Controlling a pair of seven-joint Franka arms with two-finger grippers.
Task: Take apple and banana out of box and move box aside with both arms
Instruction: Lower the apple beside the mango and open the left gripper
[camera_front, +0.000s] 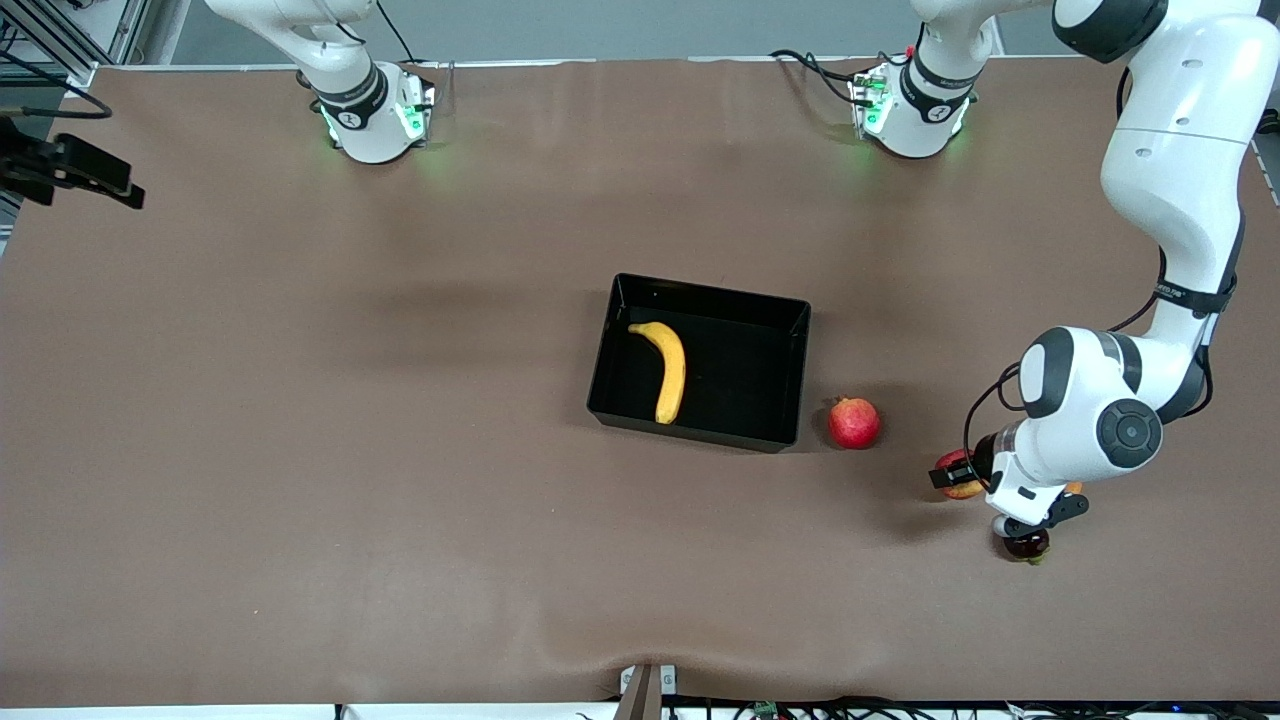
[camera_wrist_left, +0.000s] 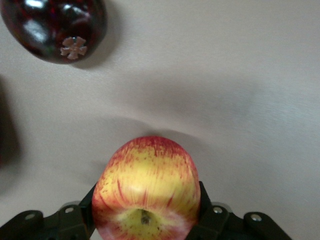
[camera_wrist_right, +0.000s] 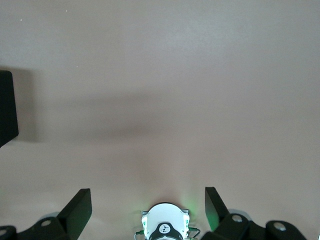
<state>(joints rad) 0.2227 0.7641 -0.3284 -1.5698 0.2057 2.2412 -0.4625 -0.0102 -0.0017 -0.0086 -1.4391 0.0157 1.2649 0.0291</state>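
**Apple out, banana still boxed**

The apple (camera_wrist_left: 146, 190) is pinched between the left gripper (camera_front: 968, 478) fingers, low over the table toward the left arm's end, well clear of the box (camera_front: 700, 362). It looks firm, smooth and round, so likely to slip unless squeezed across its middle. The banana (camera_front: 664, 370) lies in the box in the middle of the table; probably light and soft-skinned, best taken mid-length. The box seems stiff and light, its low walls the obvious hold. The right gripper (camera_wrist_right: 148, 212) waits with fingers spread above its base.

Count: one apple, one banana, one box, one pomegranate (camera_front: 853, 422) beside the box, one dark fruit (camera_wrist_left: 54, 27) near the apple.
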